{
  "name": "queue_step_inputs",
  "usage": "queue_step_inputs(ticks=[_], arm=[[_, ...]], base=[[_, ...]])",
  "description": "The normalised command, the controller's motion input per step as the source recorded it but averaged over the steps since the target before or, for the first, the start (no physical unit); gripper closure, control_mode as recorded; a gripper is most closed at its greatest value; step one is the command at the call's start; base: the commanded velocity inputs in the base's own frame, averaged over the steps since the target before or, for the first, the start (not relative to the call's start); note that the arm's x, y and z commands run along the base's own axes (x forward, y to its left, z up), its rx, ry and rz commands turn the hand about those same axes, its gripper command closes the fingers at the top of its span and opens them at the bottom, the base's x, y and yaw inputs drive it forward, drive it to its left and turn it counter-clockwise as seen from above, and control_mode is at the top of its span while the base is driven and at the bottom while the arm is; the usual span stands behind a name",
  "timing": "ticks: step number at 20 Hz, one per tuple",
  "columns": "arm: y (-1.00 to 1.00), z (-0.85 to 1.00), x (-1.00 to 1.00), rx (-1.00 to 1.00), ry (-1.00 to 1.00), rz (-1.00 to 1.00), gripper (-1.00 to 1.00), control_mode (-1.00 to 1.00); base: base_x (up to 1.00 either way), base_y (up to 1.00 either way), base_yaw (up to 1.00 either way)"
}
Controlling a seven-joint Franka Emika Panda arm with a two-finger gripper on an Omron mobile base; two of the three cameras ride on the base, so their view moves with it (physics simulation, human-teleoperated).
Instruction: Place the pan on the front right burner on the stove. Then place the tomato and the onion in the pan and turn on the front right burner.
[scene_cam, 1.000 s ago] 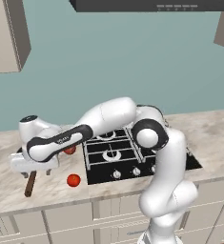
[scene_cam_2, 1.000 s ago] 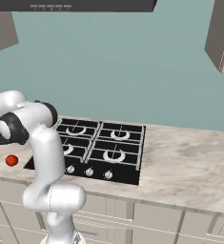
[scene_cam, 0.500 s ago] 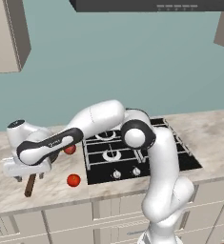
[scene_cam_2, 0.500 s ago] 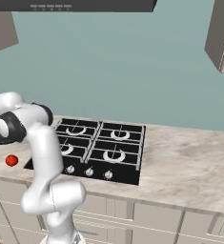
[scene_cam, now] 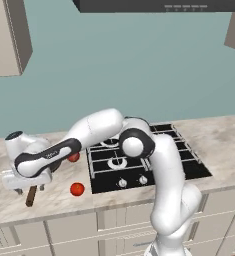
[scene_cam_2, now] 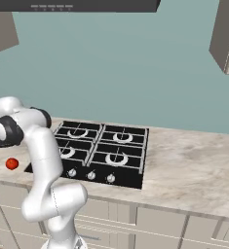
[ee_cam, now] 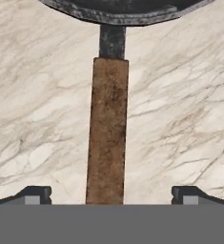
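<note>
Hovering over the marble table (ee_cam: 180, 95), the gripper (ee_cam: 111, 194) is standing wide open, its two dark fingertips (ee_cam: 37, 194) flanking the brown wooden handle of the pan (ee_cam: 107, 143) without touching it. In the hand view the handle is running straight up from between the jaws to the pan's dark round rim at the top edge. In the left base view the gripper (scene_cam: 25, 186) is hanging low at the far left of the table, with the handle's end showing just beneath it. A red tomato (scene_cam: 77, 189) is lying on the table to the gripper's right, a second reddish round thing (scene_cam: 74, 157) is sitting beyond it beside the arm, and the stove (scene_cam: 154, 160) is lying farther right, its front right burner (scene_cam_2: 116, 159) bare under the grates.
</note>
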Motion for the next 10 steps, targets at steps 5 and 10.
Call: queue_step_inputs(ticks=[5,10], arm=[[0.00,-0.35,0.04,0.00,0.00,0.00,-1.00,-1.00],[0.00,-0.29,0.09,0.00,0.00,0.00,-1.00,-1.00]], base=[[0.00,0.00,0.00],[0.00,0.00,0.00]])
